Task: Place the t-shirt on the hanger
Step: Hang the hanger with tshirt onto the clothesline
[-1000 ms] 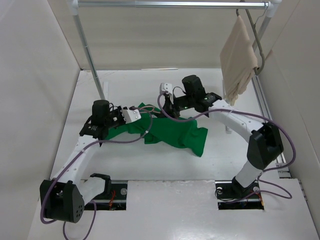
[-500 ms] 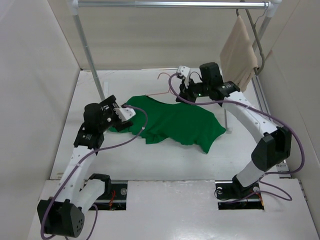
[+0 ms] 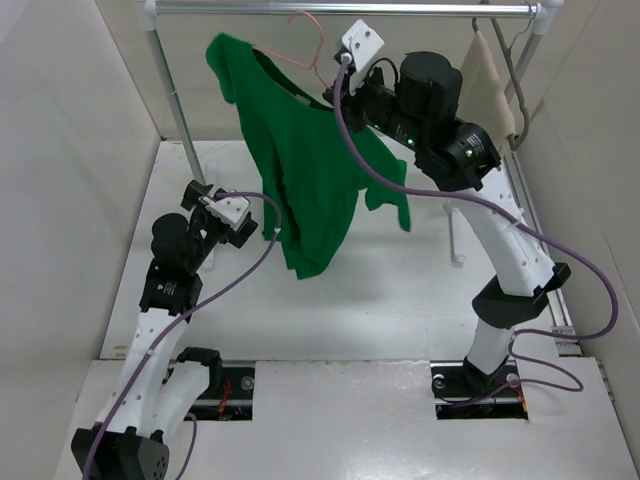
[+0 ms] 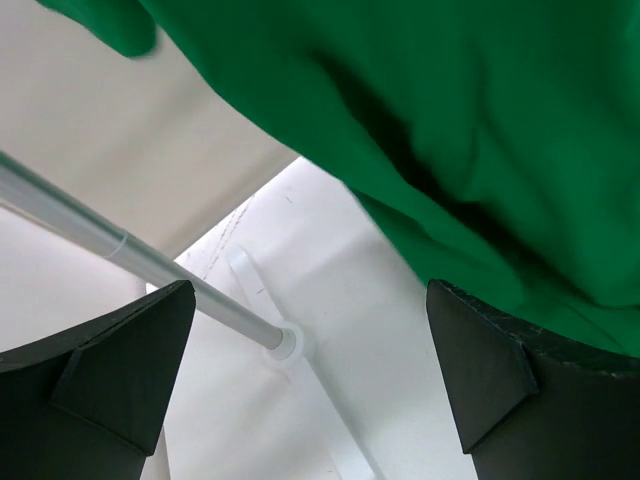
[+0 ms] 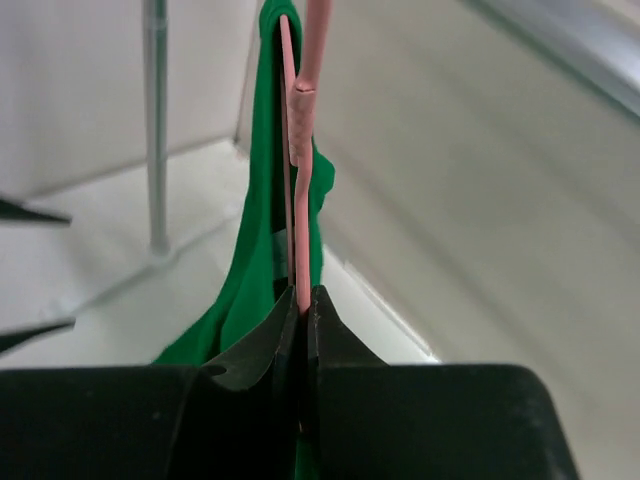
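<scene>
Hanger [image 5: 303, 200] sits clamped in the right gripper [image 5: 302, 305] near the rail [image 3: 400, 9], t-shirt [image 3: 300, 170] hanging from it. Left gripper [image 3: 228, 213] gapes empty near the hem.

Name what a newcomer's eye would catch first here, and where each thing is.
The green t-shirt hangs in mid-air, top centre, draped on a pink hanger that the right hand pinches close to the rail. The left hand gapes open near the t-shirt's lower edge, holding nothing. A beige cloth hangs at the rail's right end.
</scene>
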You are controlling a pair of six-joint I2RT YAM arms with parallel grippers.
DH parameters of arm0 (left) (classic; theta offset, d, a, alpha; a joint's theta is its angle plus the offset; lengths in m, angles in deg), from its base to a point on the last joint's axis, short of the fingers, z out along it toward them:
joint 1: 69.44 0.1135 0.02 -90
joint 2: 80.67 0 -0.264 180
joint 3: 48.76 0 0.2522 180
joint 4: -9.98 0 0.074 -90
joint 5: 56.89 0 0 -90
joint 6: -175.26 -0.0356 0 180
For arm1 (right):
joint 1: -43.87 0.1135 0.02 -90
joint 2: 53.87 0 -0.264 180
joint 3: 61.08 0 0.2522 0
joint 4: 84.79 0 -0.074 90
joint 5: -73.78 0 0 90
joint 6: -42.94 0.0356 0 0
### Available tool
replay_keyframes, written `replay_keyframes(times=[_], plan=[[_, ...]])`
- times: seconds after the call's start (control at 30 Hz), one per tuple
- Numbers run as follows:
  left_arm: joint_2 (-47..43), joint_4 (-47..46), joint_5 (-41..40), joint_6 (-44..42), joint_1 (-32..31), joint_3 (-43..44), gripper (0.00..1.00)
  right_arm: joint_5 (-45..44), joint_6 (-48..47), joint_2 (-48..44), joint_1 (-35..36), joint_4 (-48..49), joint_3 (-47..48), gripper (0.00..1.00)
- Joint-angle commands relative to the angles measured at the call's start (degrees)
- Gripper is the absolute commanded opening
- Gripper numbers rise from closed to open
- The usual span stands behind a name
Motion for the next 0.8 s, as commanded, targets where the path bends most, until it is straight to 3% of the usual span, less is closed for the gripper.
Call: replay_keyframes(times=[0.0,0.1,0.27,0.43,0.77], plan=[[-3.1,-3.9,-2.1,5.5,0.0,-0.6,1.00,-13.8,1.9,1.5,3.1,16.3,0.1,0.00],[-3.6,-3.3,-2.1,7.2,0.0,-1.2,1.00,-18.3,2.4,4.4,5.0,28.6,-1.5,0.00],[-3.6,-2.6,-2.1,7.8,0.0,-0.6,1.00,-26.6,2.4,19.6,6.3,35.8,13.2,0.00],[-3.6,-2.1,-3.5,8.3,0.0,-0.6,1.00,-31.5,2.4,25.1,7.3,49.4,14.0,0.00],[-3.6,-2.7,-4.1,8.3,0.0,-2.3,1.00,-31.1,1.4,28.5,9.8,54.2,12.5,0.00]])
